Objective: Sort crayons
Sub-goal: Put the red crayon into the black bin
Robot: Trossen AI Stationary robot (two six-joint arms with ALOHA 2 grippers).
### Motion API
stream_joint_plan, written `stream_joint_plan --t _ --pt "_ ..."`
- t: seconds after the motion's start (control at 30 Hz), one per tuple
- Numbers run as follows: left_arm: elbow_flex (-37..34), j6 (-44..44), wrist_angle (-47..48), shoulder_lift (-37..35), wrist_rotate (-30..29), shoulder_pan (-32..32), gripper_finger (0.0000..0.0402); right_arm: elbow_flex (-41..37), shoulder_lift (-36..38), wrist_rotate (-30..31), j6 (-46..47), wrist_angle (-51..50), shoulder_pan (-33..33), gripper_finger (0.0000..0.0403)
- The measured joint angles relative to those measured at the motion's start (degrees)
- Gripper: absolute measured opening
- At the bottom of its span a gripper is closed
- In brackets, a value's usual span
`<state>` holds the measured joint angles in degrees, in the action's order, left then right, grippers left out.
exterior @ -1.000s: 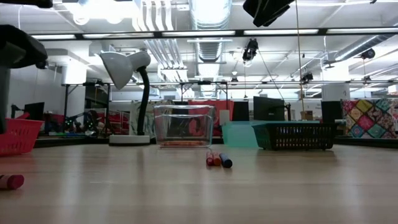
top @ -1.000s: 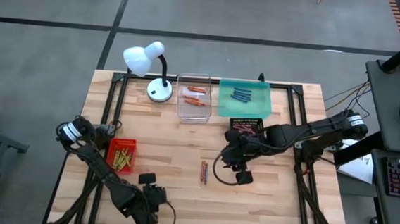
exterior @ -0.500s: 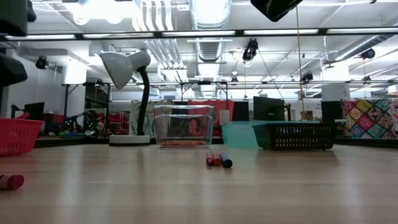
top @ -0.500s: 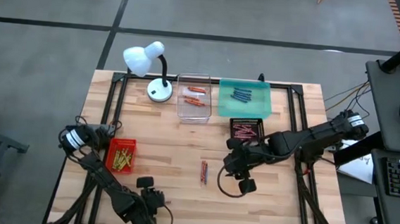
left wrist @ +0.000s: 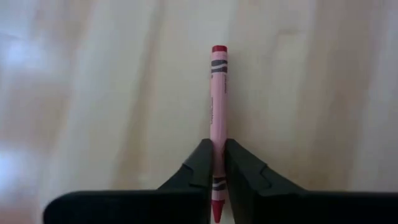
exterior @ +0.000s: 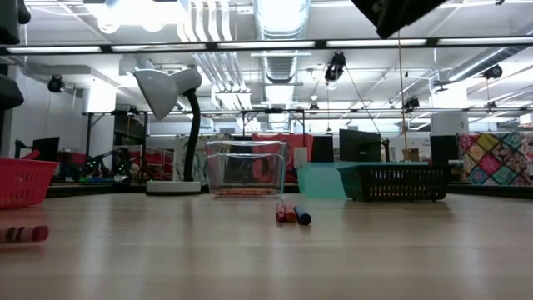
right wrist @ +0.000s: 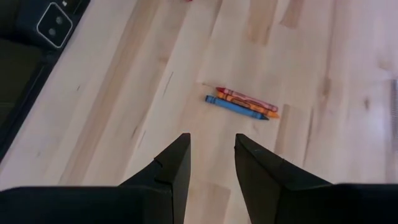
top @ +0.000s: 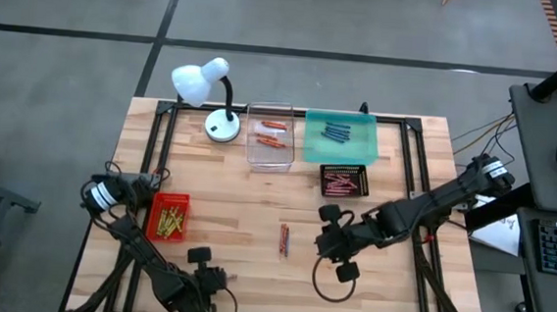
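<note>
One red crayon [left wrist: 217, 118] is being pinched between the two closed fingers of the left gripper [left wrist: 216, 163] at the table's [top: 245, 213] near-left edge. Three crayons [right wrist: 241, 103], one red, one orange and one blue, are being left lying side by side mid-table, while the right gripper [right wrist: 211, 158] is being held above them with its fingers spread and nothing between them.

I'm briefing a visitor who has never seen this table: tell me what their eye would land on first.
Most striking is the left gripper at the table's near left edge, its fingers shut on a red crayon lying on the wood. Next come three loose crayons at mid-table, with the right gripper open just to their right. Along the far edge stand a white desk lamp and sorting trays.
</note>
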<state>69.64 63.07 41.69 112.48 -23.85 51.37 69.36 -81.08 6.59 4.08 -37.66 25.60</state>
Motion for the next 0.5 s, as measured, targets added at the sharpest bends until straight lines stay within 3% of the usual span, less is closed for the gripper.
stream_joint_plan --t 0.23,0.5 --pt "-0.1 -3.5 0.6 -6.2 -12.9 -0.2 0.0002 -8.7 0.1 0.1 -1.9 13.9 1.0 0.0114" --pt "-0.1 -19.7 -8.3 -12.5 -34.7 -1.4 0.0001 -20.5 0.0 0.3 -10.6 48.5 1.0 0.0114"
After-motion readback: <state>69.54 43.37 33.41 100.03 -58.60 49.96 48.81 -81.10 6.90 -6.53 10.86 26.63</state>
